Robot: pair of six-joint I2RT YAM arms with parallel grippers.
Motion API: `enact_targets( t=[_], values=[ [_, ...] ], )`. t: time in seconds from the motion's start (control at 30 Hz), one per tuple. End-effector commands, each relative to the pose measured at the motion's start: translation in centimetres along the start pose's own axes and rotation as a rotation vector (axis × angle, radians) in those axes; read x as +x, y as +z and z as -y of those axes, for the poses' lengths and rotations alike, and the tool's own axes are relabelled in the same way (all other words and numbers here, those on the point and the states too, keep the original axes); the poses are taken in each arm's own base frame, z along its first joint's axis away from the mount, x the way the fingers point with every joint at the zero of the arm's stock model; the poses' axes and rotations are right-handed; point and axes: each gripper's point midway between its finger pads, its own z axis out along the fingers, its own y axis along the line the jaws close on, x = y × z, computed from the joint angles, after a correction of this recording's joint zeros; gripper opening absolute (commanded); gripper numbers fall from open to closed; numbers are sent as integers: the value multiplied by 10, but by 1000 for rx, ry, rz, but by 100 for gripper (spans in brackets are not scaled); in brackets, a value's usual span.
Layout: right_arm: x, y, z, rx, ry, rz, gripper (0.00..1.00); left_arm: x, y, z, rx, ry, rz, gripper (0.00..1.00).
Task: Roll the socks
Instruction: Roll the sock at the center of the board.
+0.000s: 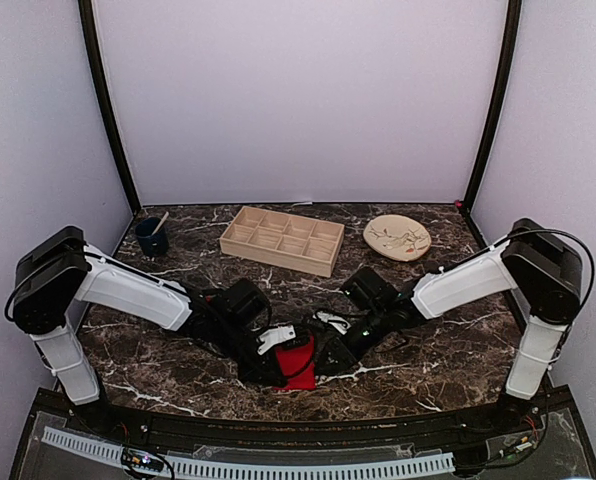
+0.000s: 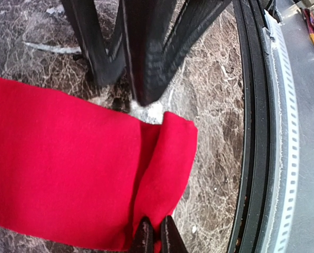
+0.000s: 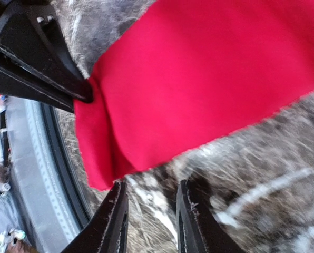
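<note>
Socks (image 1: 298,362), bright red, lie flat on the dark marble surface (image 1: 458,350) near its front edge, btwn the two arms. Left fingers (image 2: 146,238) are pinched shut on the turned-over end of the fabric. Right fingers (image 3: 117,216) stand a little apart just beside the strip's edge, nothing btwn them. Cloth looks light, thin and limp, w/ no stiffness to keep a roll, so it will likely sag or spring open unless pinned. Best hold, by the look of it: the folded end, thru all layers.
</note>
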Motion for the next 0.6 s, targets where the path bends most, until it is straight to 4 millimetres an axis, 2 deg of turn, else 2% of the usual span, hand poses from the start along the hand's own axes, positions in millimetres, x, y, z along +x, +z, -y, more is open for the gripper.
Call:
enact_targets(
  t=[0.0, 0.17, 0.33, 0.5, 0.57],
  values=[
    [-13, -14, 13, 107, -23, 93, 31, 32, 3, -1, 59, -111, -125, 0],
    [-21, -29, 13, 168, -60, 161, 31, 36, 7, -4, 114, -166, -173, 0],
    [-19, -39, 13, 213, -98, 204, 31, 33, 6, -7, 160, -216, -179, 0],
    [-13, -33, 4, 255, -175, 190, 31, 33, 5, -6, 226, -275, -181, 0],
    [-18, -35, -9, 267, -237, 205, 31, 34, 5, -6, 247, -296, -187, 0]
  ],
)
